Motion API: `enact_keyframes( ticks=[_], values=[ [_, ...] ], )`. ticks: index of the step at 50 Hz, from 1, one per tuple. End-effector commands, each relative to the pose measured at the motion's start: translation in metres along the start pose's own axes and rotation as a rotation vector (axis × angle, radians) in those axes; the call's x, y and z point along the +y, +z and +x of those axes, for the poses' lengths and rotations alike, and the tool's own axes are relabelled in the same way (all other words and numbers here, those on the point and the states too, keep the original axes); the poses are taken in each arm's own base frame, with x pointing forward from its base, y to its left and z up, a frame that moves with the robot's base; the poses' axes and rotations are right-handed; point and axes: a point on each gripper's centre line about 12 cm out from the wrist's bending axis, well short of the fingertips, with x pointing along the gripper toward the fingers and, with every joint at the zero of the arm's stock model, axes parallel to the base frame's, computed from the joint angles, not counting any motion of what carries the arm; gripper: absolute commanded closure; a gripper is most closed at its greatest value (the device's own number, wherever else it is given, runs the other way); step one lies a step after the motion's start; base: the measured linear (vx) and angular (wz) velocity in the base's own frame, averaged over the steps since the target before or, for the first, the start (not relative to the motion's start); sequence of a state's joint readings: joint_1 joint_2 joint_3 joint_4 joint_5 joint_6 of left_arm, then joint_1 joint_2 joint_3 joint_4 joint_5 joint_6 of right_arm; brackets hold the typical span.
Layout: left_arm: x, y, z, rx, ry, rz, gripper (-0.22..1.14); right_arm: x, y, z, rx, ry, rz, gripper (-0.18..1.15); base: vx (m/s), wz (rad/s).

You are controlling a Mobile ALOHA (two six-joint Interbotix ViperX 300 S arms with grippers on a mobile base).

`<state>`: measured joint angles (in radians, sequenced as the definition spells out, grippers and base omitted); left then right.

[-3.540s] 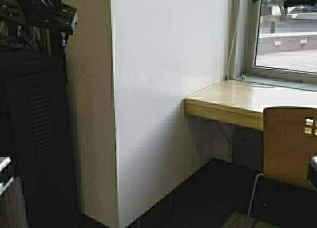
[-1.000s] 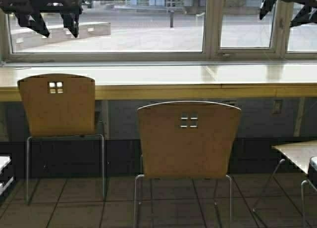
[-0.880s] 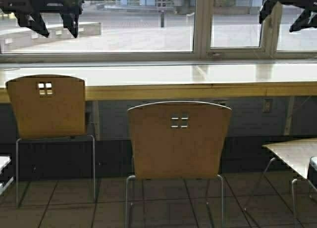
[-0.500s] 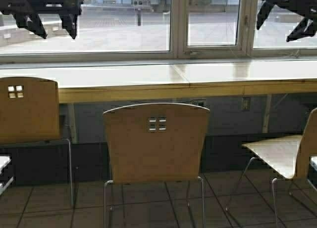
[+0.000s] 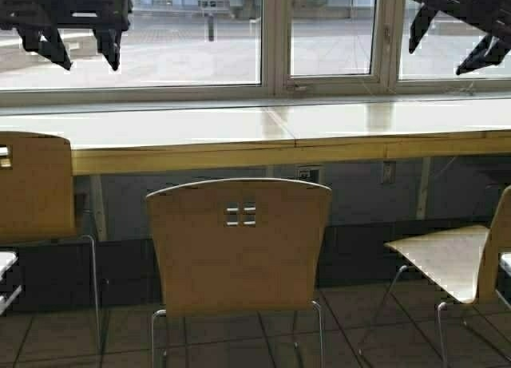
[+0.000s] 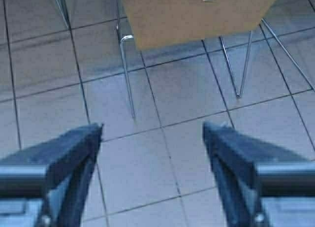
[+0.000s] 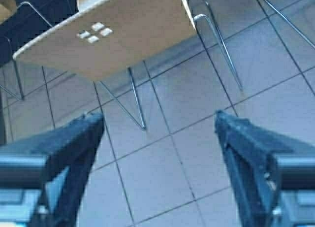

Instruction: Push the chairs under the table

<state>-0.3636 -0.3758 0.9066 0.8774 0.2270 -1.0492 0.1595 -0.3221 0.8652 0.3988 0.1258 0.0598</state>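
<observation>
Wide windows (image 5: 160, 41) look onto a paved street, running behind the long cream table (image 5: 239, 128), which spans the whole width under the sill. Grey floor tiles (image 5: 351, 304) lie below. Three tan plywood chairs stand pulled out in front of the table: the middle chair (image 5: 239, 244) nearest and facing the table, the left chair (image 5: 32, 184) cut off at the edge, the right chair (image 5: 447, 260) turned sideways. Both arms are raised high; the left gripper (image 6: 152, 138) and right gripper (image 7: 160, 128) have fingers spread wide, holding nothing.
</observation>
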Motion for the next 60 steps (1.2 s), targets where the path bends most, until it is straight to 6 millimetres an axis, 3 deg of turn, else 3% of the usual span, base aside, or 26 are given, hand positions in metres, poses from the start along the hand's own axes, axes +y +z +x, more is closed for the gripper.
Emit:
enact_keyframes(
  ticks=[1, 17, 29, 44, 60],
  values=[
    [0.009, -0.003, 0.010, 0.034, 0.010, -0.203, -0.03, 0.007, -0.002, 0.001, 0.009, 0.023, 0.058, -0.02, 0.25, 0.04],
    [0.002, -0.042, 0.066, 0.082, -0.104, -0.842, -0.03, 0.039, -0.027, 0.039, 0.128, 0.064, 0.254, -0.02, 0.23, 0.04],
    [0.006, -0.068, 0.105, 0.105, -0.010, -1.116, -0.03, 0.056, -0.035, 0.077, 0.180, 0.052, 0.409, -0.02, 0.20, -0.02],
    [0.008, -0.083, 0.122, 0.117, 0.070, -1.265, -0.03, 0.078, -0.066, 0.135, 0.299, 0.014, 0.565, -0.02, 0.20, -0.04],
    [0.003, -0.093, 0.138, 0.176, 0.132, -1.331, -0.03, 0.071, -0.101, 0.171, 0.395, -0.062, 0.686, -0.02, 0.17, -0.07]
  ],
)
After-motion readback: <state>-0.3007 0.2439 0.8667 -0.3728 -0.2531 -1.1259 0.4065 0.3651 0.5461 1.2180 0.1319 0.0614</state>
